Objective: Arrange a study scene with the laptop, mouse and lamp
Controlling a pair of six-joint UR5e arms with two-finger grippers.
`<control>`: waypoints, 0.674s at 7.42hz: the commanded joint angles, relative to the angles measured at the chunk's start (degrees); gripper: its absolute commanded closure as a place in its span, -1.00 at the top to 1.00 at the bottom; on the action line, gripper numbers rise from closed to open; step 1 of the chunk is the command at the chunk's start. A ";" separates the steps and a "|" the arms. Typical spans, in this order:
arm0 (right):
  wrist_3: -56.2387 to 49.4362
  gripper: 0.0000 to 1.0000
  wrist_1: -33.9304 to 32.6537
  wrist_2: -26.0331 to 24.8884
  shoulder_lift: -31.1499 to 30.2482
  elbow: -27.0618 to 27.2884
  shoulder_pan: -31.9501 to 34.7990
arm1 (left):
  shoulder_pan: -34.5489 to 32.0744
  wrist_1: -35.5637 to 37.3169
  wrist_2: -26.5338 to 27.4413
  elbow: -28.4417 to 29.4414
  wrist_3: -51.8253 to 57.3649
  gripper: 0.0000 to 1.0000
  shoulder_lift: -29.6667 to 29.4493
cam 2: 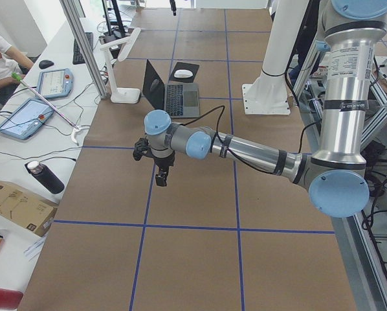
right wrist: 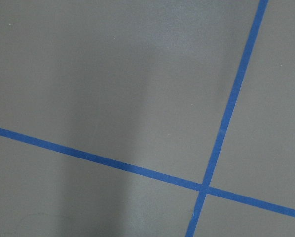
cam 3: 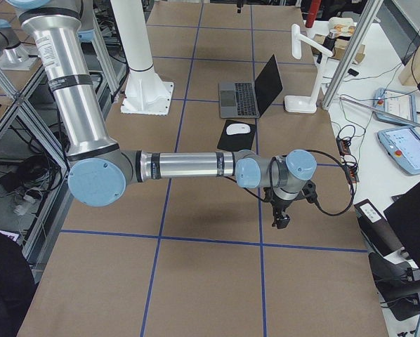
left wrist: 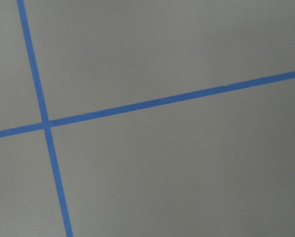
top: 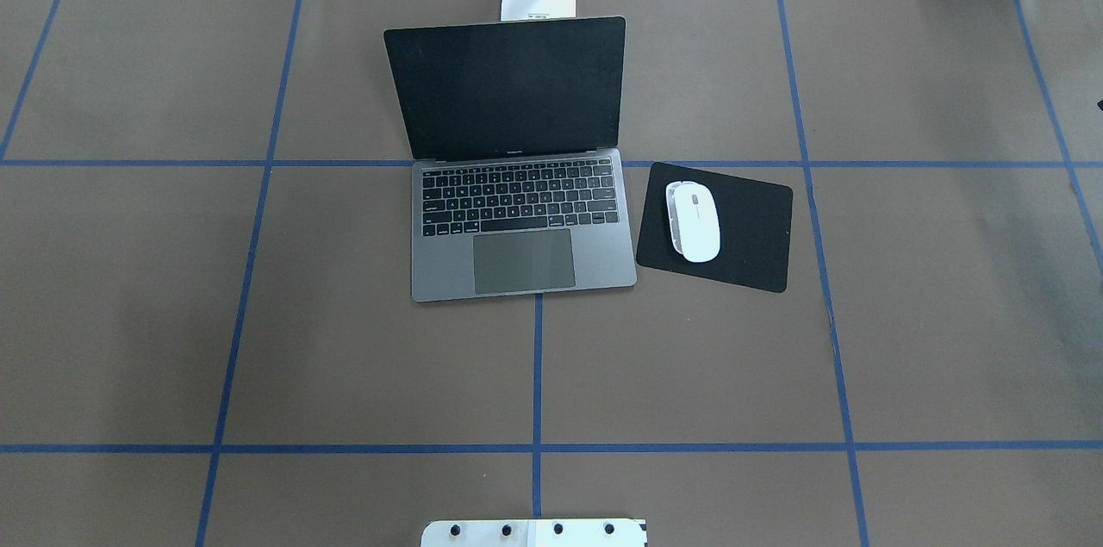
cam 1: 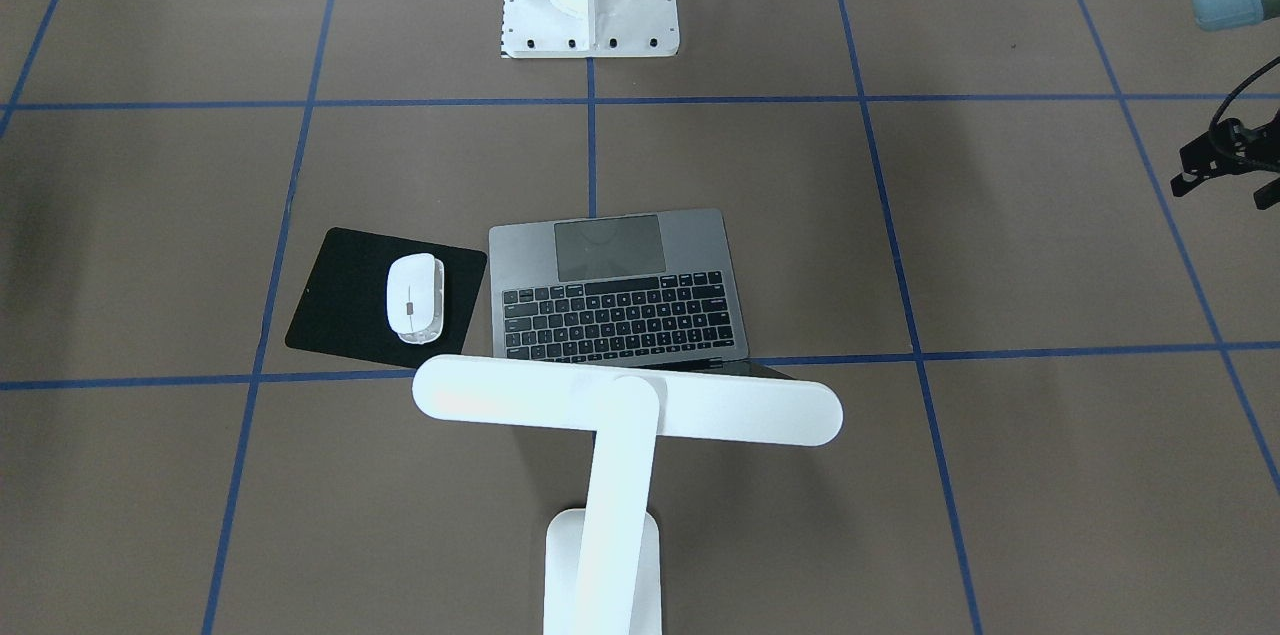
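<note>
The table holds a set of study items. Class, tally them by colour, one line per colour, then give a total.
White: 2, the mouse and the lamp
Grey: 1, the laptop
Black: 1, the pad
Total: 4

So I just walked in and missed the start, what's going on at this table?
Nothing is being handled right now. The laptop sits open mid-table, the mouse lies on a black pad beside it, and the lamp stands behind the laptop. The left pincer and right pincer hang over bare table near its ends, seemingly holding nothing.
</note>
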 commanded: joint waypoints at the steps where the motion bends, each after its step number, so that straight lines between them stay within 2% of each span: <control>1: 3.92 1.00 3.59 -0.68 -1.67 1.43 0.16 | -0.28 -0.06 -0.27 0.32 -0.17 0.99 0.40; 5: 5.19 1.00 2.98 -0.51 -3.85 5.54 0.34 | -0.46 -0.41 -0.09 0.32 -0.17 0.99 0.40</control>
